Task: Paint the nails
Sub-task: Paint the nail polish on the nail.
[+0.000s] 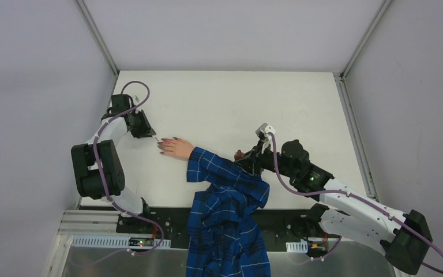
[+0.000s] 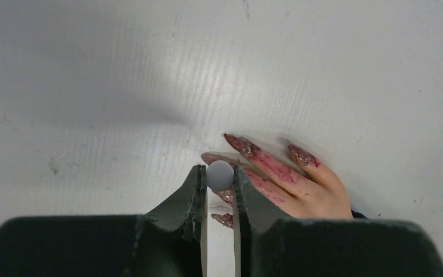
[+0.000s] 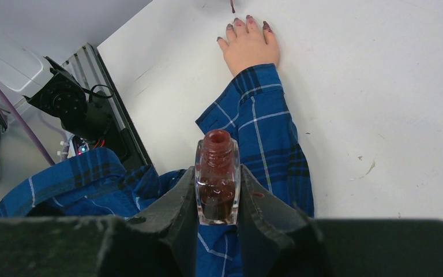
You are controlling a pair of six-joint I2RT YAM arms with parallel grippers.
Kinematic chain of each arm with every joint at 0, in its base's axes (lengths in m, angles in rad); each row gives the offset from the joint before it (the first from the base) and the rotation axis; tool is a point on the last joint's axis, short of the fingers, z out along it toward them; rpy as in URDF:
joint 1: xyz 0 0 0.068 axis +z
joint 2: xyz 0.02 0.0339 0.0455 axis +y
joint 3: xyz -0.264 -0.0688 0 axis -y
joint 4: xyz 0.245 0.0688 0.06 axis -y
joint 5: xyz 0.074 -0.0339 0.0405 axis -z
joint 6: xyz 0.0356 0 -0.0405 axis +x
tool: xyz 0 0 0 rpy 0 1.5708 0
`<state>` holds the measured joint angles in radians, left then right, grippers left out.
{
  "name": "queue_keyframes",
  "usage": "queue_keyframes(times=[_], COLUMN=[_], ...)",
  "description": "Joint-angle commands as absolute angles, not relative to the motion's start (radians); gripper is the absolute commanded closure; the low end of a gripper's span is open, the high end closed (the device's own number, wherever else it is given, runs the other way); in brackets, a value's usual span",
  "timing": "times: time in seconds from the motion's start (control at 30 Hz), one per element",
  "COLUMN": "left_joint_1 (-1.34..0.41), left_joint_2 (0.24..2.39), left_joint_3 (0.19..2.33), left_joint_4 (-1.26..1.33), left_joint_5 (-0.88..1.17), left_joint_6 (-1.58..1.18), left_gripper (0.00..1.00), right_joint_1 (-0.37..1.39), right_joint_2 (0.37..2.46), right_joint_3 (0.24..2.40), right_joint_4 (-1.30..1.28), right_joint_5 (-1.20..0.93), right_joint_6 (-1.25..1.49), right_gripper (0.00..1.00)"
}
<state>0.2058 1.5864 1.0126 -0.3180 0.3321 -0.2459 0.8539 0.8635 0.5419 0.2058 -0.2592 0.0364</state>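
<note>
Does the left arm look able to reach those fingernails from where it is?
Probably yes: the left gripper, shut on the white brush cap, hovers right at the nails, with nothing between them.

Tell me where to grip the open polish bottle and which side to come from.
Grip the polish bottle by its flat glass walls below the neck, coming from the side, not over the top. The body looks square-sided, while the neck is narrow, open and smeared with polish, so the walls likely hold firmest. The right gripper grips it that way now, jaws shut on those walls.
</note>
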Motion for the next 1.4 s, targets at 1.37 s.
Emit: queue_keyframes(times=[1.37], left_joint_1=[0.184], left_joint_2=[1.634], left_joint_3=[1.029], left_joint_4=[-0.313], left_joint_5=[0.317], left_joint_6=[-0.249], left_gripper=[1.00], right_joint_1=[0.851], right_joint_2=[0.861], right_joint_3=[0.546], right_joint_4=[0.272], right_joint_5=[-0.256], right_joint_6=[0.030], right_gripper=[1.00])
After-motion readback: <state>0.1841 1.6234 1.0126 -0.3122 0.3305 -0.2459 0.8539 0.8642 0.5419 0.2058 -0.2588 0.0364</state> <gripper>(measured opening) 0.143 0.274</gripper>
